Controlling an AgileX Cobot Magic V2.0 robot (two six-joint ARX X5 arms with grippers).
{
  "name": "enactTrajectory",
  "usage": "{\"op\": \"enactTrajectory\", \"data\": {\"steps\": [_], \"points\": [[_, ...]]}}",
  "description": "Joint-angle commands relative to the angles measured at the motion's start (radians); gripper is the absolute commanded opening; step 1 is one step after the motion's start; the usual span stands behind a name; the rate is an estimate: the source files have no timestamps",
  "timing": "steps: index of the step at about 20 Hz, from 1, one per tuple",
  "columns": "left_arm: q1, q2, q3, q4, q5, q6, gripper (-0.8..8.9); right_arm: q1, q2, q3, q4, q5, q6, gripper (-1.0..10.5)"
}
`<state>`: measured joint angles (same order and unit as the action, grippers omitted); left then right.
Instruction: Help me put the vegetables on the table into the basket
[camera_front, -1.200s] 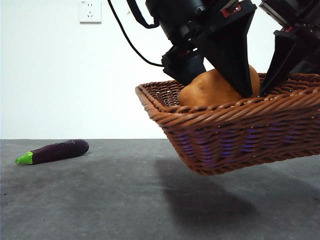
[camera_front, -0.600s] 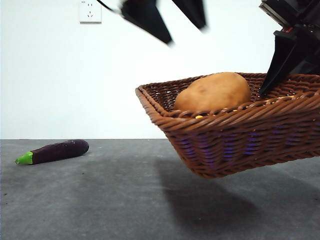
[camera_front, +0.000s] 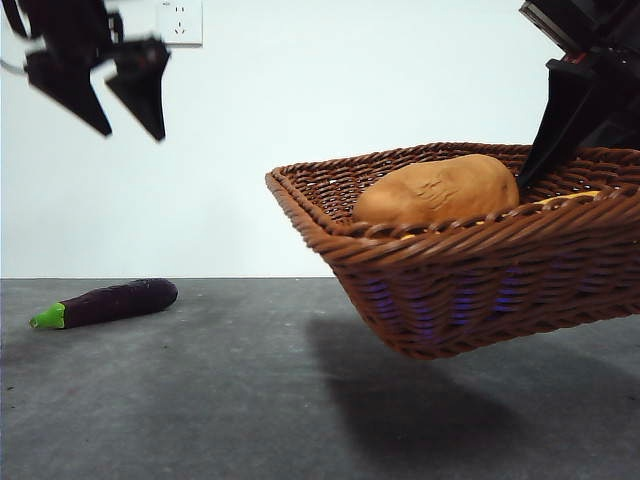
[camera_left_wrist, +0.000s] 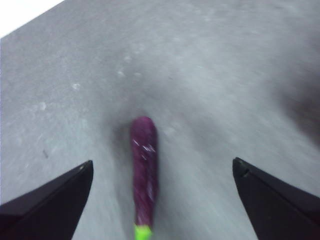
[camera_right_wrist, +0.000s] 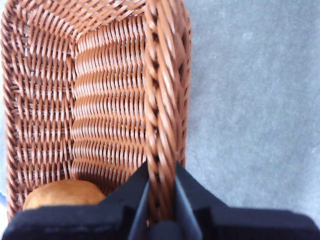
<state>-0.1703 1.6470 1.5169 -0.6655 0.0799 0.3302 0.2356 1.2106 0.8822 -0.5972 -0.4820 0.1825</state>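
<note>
left gripper: jaws wide, high above eggplant on counter | right gripper: jaws clamp basket rim | potato inside

White wall socket high on the plain white wall

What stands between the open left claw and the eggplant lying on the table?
Nothing visible does. The left claw hangs open above the eggplant, with only bare table around it. The basket, held by the right claw, is off to the side.
</note>
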Motion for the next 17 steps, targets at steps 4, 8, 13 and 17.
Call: {"op": "enactTrajectory", "data": {"steps": [4,8,13,17], "points": [[0.064,0.247,0.018,0.088,0.032,0.065,4.70,0.001,0.003,0.010,-0.002,-0.023,-0.032,-0.1],[0.068,0.378,0.082,0.085,0.033,0.068,4.70,0.001,0.003,0.010,-0.003,-0.023,-0.035,-0.1],[0.068,0.467,0.085,0.082,0.033,0.067,4.69,0.001,0.003,0.010,-0.002,-0.023,-0.034,-0.1],[0.068,0.480,0.085,0.083,0.032,0.064,3.08,0.001,0.003,0.010,-0.002,-0.023,-0.034,-0.1]]}}
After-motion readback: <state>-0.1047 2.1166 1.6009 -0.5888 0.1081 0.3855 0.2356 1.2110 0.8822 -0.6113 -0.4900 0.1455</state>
